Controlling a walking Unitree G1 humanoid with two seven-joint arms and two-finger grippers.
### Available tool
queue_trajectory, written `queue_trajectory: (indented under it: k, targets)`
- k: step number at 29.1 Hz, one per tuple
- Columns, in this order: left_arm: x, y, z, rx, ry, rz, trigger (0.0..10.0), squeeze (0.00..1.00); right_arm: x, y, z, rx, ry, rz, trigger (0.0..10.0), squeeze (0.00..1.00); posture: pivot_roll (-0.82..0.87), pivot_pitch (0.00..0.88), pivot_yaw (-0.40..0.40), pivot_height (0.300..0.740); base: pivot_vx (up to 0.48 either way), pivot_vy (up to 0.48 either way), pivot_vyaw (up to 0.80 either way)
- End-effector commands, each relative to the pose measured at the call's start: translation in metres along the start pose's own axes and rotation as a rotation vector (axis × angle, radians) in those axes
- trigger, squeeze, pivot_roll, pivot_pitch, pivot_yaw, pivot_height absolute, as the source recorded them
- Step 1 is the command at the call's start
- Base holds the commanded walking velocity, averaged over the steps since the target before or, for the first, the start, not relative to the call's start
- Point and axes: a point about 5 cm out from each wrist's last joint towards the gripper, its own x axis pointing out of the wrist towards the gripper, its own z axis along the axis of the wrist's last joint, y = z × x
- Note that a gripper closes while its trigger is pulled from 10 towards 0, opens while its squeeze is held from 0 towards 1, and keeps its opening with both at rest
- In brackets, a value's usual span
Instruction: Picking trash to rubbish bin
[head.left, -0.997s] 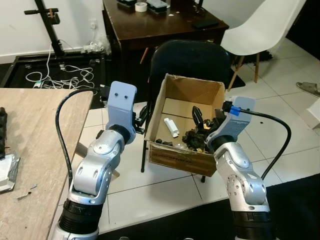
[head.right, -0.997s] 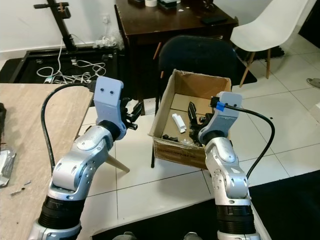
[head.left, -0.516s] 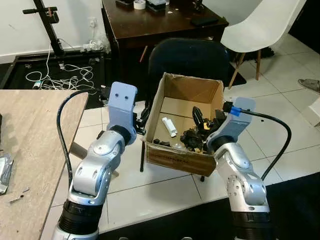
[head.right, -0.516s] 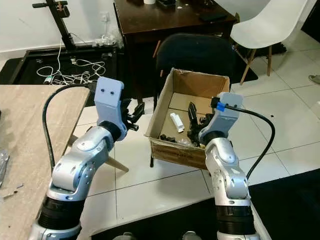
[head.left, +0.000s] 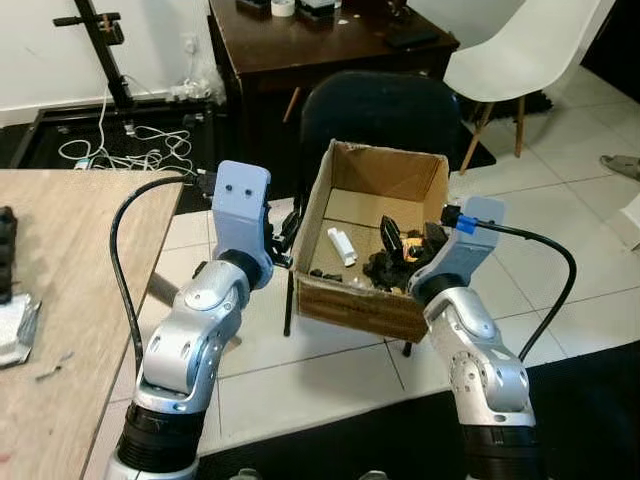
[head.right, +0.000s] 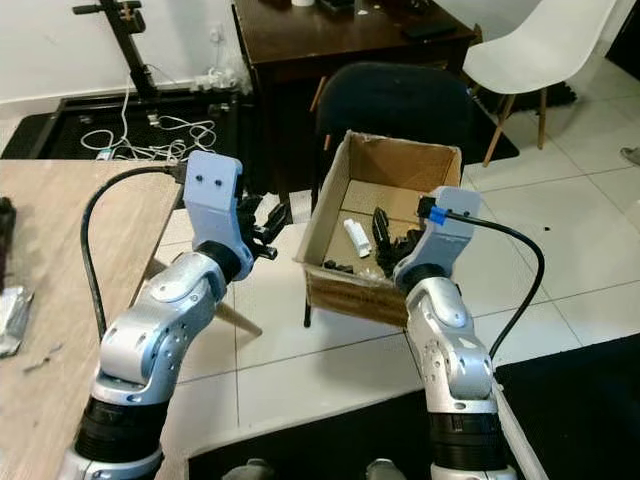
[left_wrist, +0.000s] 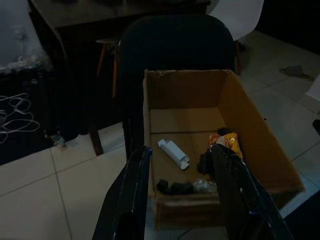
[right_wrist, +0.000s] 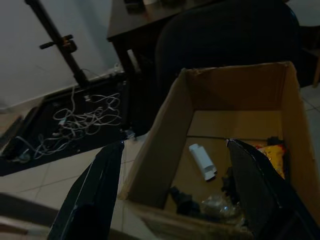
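An open cardboard box (head.left: 365, 300) rests on a black chair (head.left: 375, 110) and serves as the bin. Inside lie a white piece (head.left: 341, 246), a yellow wrapper (left_wrist: 231, 145), crumpled clear plastic (right_wrist: 215, 204) and several black bits. My left gripper (head.left: 284, 233) hovers just outside the box's left wall, open and empty. My right gripper (head.left: 412, 245) hangs over the box's right front corner, fingers spread wide with nothing between them. On the wooden table (head.left: 70, 250) at my left sit a silvery wrapper (head.left: 15, 330) and small scraps (head.left: 50, 370).
A dark desk (head.left: 300, 40) stands behind the chair, and a white chair (head.left: 510, 50) is at the back right. Loose cables (head.left: 120, 150) lie on a black mat at the back left. White tiled floor surrounds the box.
The whole picture has shifted a little, so the camera moved. Both arms hold the same pose beside the box, and both grippers stay open.
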Motion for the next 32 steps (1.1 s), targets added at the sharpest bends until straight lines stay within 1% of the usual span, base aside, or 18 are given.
queue_trajectory:
  k: [1, 4, 18, 20, 21, 23, 24, 25, 29, 31, 32]
  targets:
    - [-0.0027, -0.0002, -0.0024, -0.021, 0.010, 0.005, 10.0, 0.00, -0.0032, 0.0037, -0.0010, -0.001, 0.006, 0.014, 10.0, 0.00, 0.09, 0.133, 0.029, 0.740, -0.315, 0.000, 0.00]
    - [-0.0032, -0.0001, -0.0019, -0.007, 0.013, 0.003, 10.0, 0.00, -0.0032, 0.0046, -0.0011, 0.000, 0.008, 0.018, 10.0, 0.00, 0.09, 0.125, 0.026, 0.740, -0.105, 0.000, 0.00]
    - [-0.0038, -0.0046, -0.0007, 0.006, 0.015, -0.037, 10.0, 0.00, -0.0052, 0.0046, -0.0035, 0.014, 0.014, 0.012, 10.0, 0.00, 0.09, 0.123, 0.035, 0.740, 0.000, 0.000, 0.00]
    - [-0.0039, -0.0044, -0.0008, 0.024, 0.020, -0.041, 10.0, 0.00, -0.0061, 0.0039, -0.0040, 0.017, 0.014, 0.007, 10.0, 0.00, 0.10, 0.124, 0.040, 0.740, 0.000, 0.000, 0.00]
    - [-0.0038, -0.0048, -0.0010, 0.045, 0.024, -0.046, 10.0, 0.00, -0.0067, 0.0035, -0.0044, 0.019, 0.015, 0.004, 10.0, 0.00, 0.10, 0.125, 0.046, 0.740, 0.000, 0.000, 0.00]
    - [-0.0038, -0.0048, -0.0010, 0.045, 0.024, -0.046, 10.0, 0.00, -0.0067, 0.0035, -0.0044, 0.019, 0.015, 0.004, 10.0, 0.00, 0.10, 0.125, 0.046, 0.740, 0.000, 0.000, 0.00]
    - [-0.0035, -0.0055, -0.0016, 0.068, 0.035, -0.052, 10.0, 0.00, -0.0079, 0.0026, -0.0049, 0.021, 0.015, -0.003, 10.0, 0.00, 0.10, 0.128, 0.056, 0.740, 0.000, 0.000, 0.00]
    - [-0.0032, -0.0056, -0.0017, 0.080, 0.038, -0.051, 10.0, 0.00, -0.0088, 0.0022, -0.0052, 0.023, 0.015, -0.008, 10.0, 0.00, 0.09, 0.129, 0.061, 0.740, 0.000, -0.480, 0.00]
    - [-0.0025, -0.0073, -0.0034, 0.084, 0.054, -0.072, 10.0, 0.00, -0.0114, 0.0010, -0.0056, 0.025, 0.015, -0.019, 10.0, 0.00, 0.09, 0.133, 0.071, 0.740, 0.000, -0.480, 0.00]
    - [-0.0022, -0.0077, -0.0040, 0.077, 0.056, -0.075, 10.0, 0.00, -0.0118, 0.0005, -0.0056, 0.025, 0.015, -0.022, 10.0, 0.00, 0.09, 0.133, 0.071, 0.740, 0.000, -0.480, 0.00]
    - [-0.0013, -0.0073, -0.0053, 0.049, 0.062, -0.067, 10.0, 0.00, -0.0126, -0.0004, -0.0057, 0.025, 0.015, -0.027, 10.0, 0.00, 0.09, 0.134, 0.076, 0.740, 0.000, 0.000, 0.00]
